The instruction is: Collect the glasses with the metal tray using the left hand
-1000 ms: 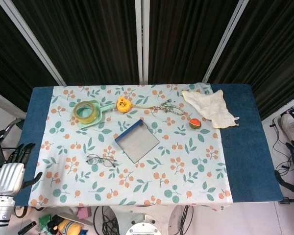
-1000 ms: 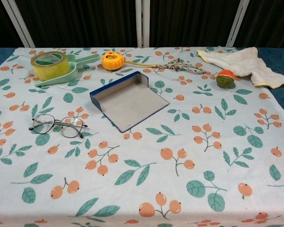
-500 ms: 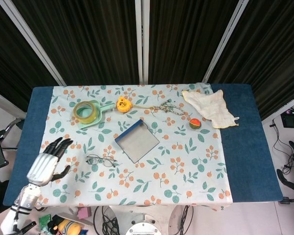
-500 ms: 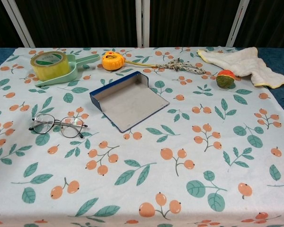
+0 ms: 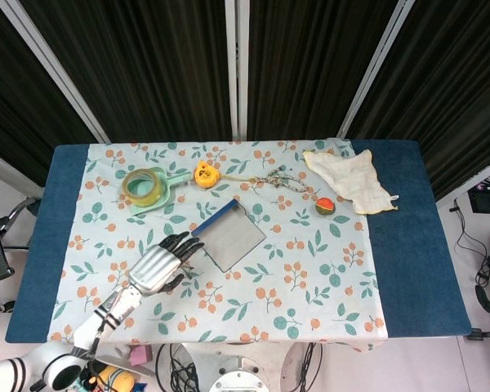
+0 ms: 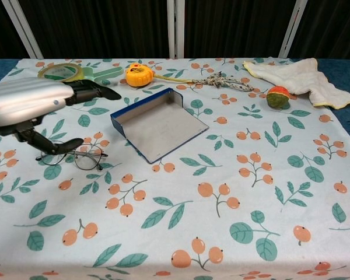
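Glasses (image 6: 73, 155) lie on the cloth under my left hand (image 6: 32, 105), fingers spread, holding nothing I think. Just right sits the metal tray (image 6: 157, 123). I'd grip its blue raised rim and slide the open lip toward the frames.

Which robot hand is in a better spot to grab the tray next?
The left hand. It hovers open over the glasses, right beside the metal tray. The right hand just shows at the right edge, so it is probably far from both.
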Action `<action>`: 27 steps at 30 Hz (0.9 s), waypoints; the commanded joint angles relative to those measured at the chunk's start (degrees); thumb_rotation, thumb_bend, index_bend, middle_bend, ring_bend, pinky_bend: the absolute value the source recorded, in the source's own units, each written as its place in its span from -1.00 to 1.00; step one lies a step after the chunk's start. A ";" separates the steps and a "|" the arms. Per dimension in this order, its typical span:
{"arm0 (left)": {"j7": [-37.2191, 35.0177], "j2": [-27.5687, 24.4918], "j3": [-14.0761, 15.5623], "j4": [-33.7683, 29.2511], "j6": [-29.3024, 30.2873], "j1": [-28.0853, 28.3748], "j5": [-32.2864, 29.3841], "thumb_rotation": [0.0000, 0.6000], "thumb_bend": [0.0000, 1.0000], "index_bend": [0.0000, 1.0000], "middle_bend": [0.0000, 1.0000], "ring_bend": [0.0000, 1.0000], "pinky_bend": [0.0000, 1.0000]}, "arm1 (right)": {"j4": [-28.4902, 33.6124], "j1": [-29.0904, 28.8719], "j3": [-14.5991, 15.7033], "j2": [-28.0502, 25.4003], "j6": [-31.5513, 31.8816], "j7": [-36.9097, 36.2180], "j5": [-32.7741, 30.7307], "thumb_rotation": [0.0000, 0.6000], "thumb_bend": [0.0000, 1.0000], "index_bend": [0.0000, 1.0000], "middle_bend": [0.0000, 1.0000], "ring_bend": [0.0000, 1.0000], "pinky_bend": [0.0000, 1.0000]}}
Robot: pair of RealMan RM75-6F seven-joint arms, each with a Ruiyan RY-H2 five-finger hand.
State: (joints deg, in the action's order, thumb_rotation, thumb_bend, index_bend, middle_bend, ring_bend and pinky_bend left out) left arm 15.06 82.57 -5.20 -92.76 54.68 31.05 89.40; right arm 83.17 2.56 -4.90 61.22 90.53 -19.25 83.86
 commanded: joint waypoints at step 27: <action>15.20 5.71 0.63 11.70 -3.67 6.30 -13.36 1.00 -0.10 -0.85 -0.51 -0.97 -0.72 | -0.46 1.06 -0.89 0.30 1.59 -0.51 0.02 1.00 -0.52 -1.00 -1.00 -1.00 -1.00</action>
State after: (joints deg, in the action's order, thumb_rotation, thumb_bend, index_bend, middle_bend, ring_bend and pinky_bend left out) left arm 29.72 88.51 -4.65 -81.49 50.65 37.42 76.55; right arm 82.73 3.63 -5.79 61.51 92.12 -19.76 83.87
